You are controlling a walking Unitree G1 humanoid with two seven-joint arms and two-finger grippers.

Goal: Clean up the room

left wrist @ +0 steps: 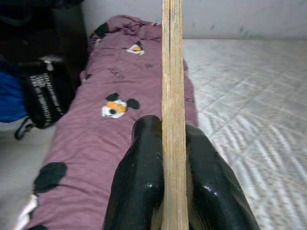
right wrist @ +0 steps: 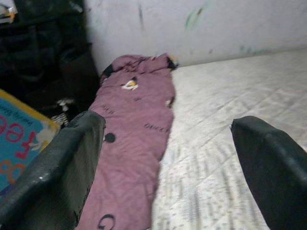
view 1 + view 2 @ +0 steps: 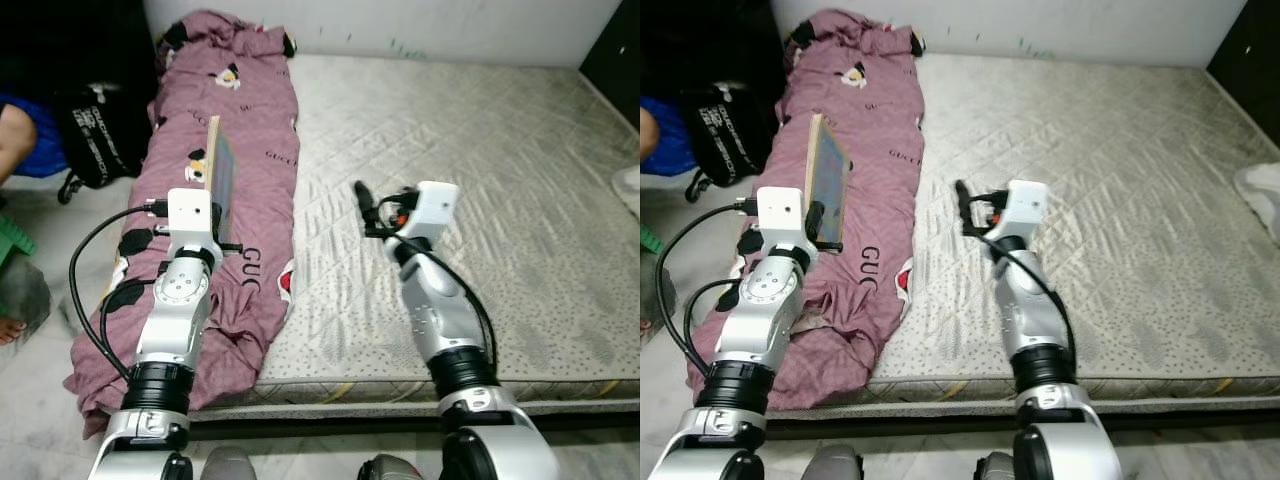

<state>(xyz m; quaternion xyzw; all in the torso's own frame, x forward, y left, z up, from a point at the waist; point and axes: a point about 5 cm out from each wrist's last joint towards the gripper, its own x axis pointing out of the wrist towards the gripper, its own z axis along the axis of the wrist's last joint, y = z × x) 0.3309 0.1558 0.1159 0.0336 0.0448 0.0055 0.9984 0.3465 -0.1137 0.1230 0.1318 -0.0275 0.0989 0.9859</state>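
My left gripper [image 3: 222, 205] is shut on a thin board book [image 3: 222, 168], held upright on edge above the mauve cartoon-print blanket [image 3: 240, 110]. In the left wrist view the book's [image 1: 172, 86] pale edge runs straight up between my two black fingers [image 1: 139, 177]. The book's blue cover [image 2: 19, 143] with red letters shows in the right wrist view. My right gripper [image 3: 372, 208] hovers open over the bare mattress [image 3: 480, 150], nothing between its fingers [image 2: 67, 163].
The blanket lies crumpled along the mattress's left side and hangs over its front corner. A black bag [image 3: 95, 130] sits on the floor at the left, next to a person's arm [image 3: 12, 140]. A white cloth [image 3: 1262, 195] lies at the right edge.
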